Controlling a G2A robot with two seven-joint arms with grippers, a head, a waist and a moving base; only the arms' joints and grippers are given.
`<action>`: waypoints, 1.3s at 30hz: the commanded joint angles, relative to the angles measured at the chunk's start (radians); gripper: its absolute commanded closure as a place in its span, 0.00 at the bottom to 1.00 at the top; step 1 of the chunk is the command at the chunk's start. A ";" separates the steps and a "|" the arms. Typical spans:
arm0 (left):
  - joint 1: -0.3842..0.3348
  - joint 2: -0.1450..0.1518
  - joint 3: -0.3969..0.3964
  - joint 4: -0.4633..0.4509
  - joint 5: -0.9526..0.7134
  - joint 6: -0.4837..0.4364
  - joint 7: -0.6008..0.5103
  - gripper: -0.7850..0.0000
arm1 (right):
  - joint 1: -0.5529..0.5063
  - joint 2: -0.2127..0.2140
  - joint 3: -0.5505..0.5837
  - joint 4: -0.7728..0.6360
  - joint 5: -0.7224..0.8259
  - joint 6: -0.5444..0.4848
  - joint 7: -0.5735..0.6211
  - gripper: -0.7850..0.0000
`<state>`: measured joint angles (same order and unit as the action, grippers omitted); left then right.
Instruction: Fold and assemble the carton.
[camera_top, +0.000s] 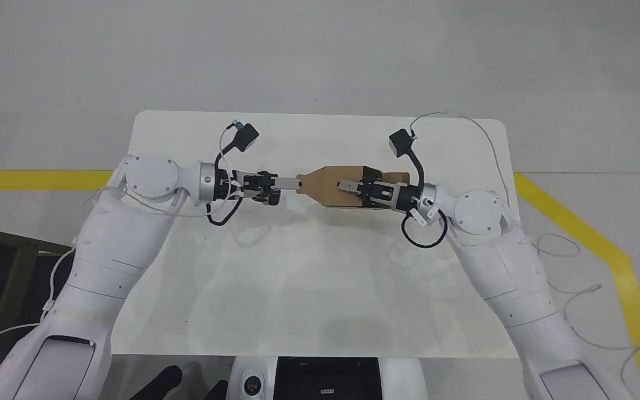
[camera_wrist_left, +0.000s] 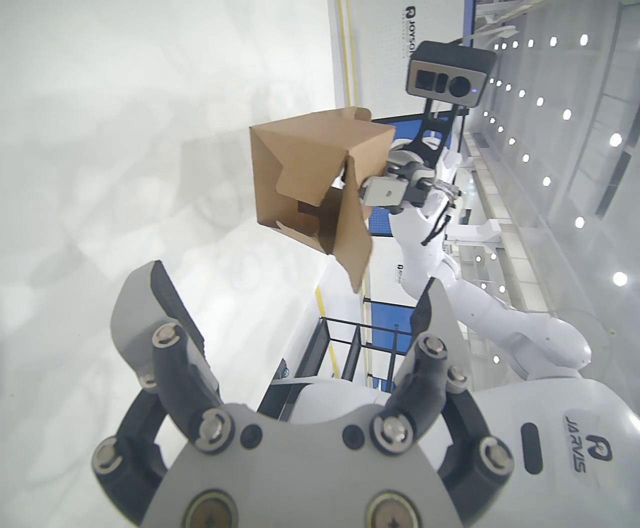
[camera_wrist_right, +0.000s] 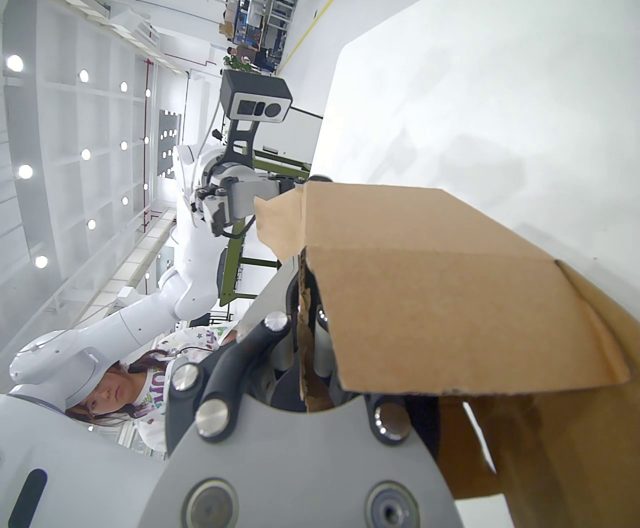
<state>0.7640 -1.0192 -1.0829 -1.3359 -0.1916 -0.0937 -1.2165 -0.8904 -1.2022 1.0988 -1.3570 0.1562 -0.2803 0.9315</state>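
Brown cardboard carton (camera_wrist_left: 300, 165) is squared up but its end flaps hang unfolded; grey right gripper (camera_wrist_left: 362, 190) clamps it, grey left gripper (camera_wrist_left: 295, 285) gapes empty

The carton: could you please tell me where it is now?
In the top view the carton is held over the table by the right hand, just short of the open left hand.

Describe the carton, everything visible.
The carton is plain brown cardboard, partly erected into a box shape and tilted. Its end facing the left gripper is open, with notched flaps unfolded and one long flap sticking out. The right gripper clamps the opposite end, holding it over the white table between the arms. The left gripper is open near the flaps, not gripping.
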 joint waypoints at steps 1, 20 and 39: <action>-0.003 0.000 0.010 -0.005 0.039 0.019 0.012 0.00 | -0.001 0.001 0.001 -0.010 0.000 0.000 0.004 1.00; -0.019 -0.006 0.035 0.067 0.041 0.046 0.019 0.00 | -0.016 0.007 0.013 -0.049 0.067 -0.023 0.037 1.00; -0.029 -0.016 0.057 0.081 -0.010 0.011 0.003 0.00 | -0.009 -0.001 -0.012 -0.043 0.158 -0.061 0.049 1.00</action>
<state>0.7344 -1.0343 -1.0264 -1.2560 -0.1983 -0.0815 -1.2112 -0.8988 -1.2025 1.0880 -1.4011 0.3017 -0.3379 0.9775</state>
